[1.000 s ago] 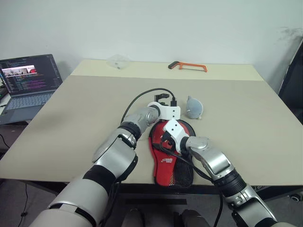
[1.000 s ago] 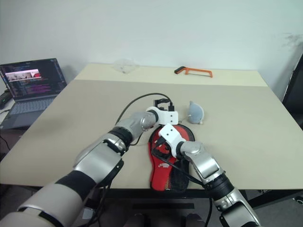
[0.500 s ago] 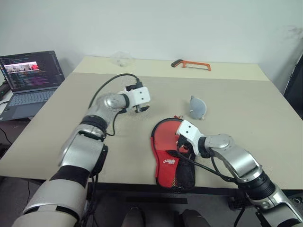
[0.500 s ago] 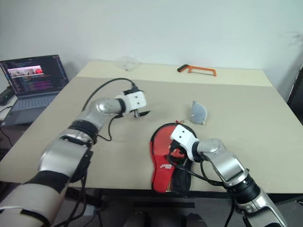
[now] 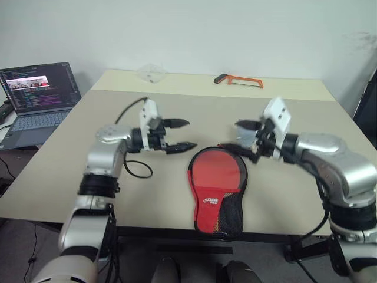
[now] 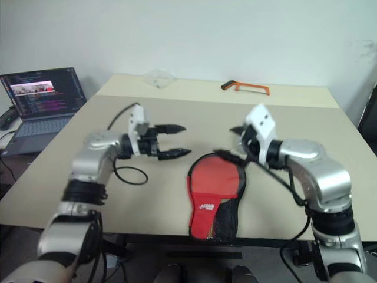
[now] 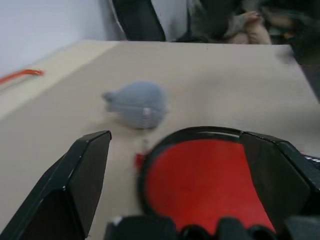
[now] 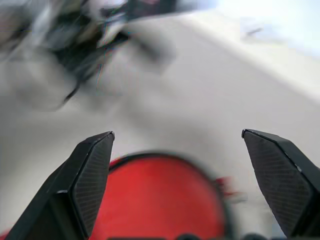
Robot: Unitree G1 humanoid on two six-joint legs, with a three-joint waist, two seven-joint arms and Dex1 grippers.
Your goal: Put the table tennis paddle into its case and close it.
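The case [image 5: 216, 191] is seen at the near edge of the table [image 5: 70, 159], red logo side up, round end pointing away, black mesh panel nearest. The table tennis paddle is not visible as a separate thing; it is judged to lie inside the case, though this cannot be confirmed, nor can it be told whether the zip is fully drawn. One second ago both grippers were pressed onto the round end of the case; both have since been lifted clear. The left gripper [image 5: 181, 134] is now held above the table just left of the case's far end, its two black fingers spread wide and nothing between them. The right gripper [image 5: 252, 141] is raised just right of that far end, likewise spread and empty. Just beyond the case, behind the right gripper, a small grey lump [image 7: 136, 104] is noted. Withdrawal of both arms suggests the task is finished or nearly so.
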